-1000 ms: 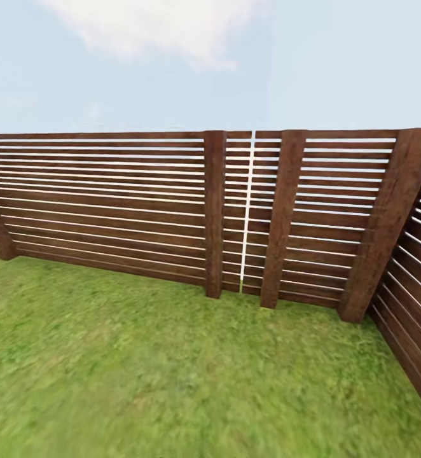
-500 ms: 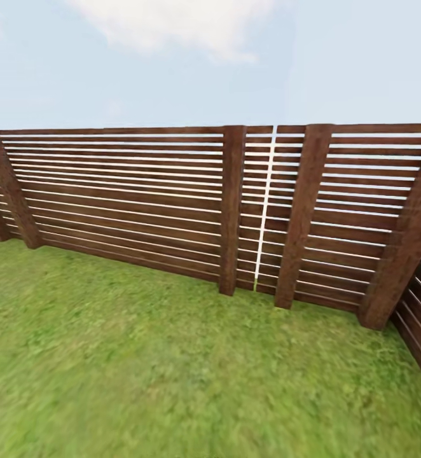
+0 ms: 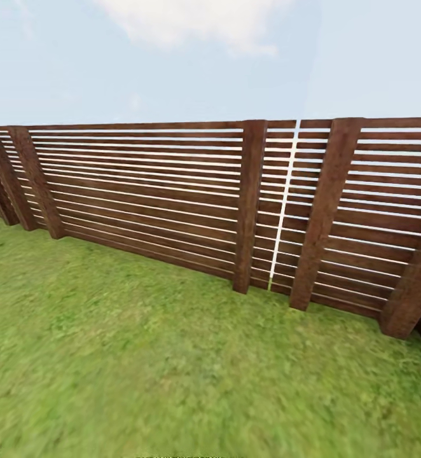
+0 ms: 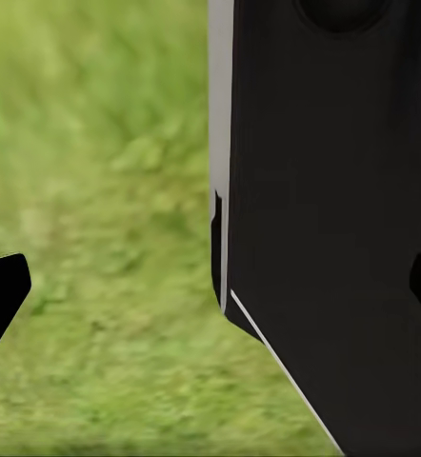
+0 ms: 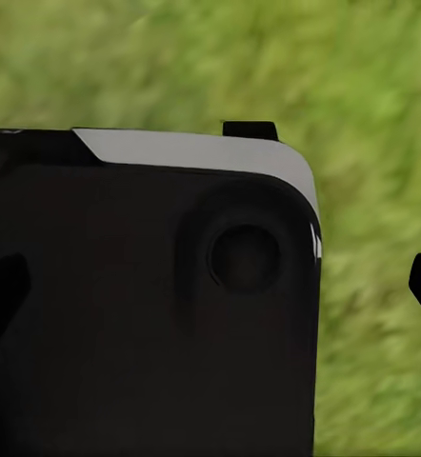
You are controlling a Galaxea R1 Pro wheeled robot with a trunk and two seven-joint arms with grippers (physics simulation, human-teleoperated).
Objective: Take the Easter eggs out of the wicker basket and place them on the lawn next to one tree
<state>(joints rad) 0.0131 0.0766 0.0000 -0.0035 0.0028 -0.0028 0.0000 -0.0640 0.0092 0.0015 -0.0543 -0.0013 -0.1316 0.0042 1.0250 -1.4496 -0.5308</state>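
Head view: the lawn (image 3: pixel 140 356) runs to a brown slatted fence (image 3: pixel 172 197) across the far side, with sky above. Robot appears in transit; where the eggs and basket are, and so how much is done, cannot be judged here.

Left wrist view: left gripper (image 4: pixel 210 295) fingertips sit wide apart, empty, over grass beside the robot's black base (image 4: pixel 334 238).

Right wrist view: right gripper (image 5: pixel 215 290) likewise spread apart, nothing held.

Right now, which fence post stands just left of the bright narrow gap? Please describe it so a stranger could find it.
Start at the brown slatted fence behind the lawn. Follow it right to the thin white vertical gap. The post just left of it stands nearly upright, while the other posts visibly lean.
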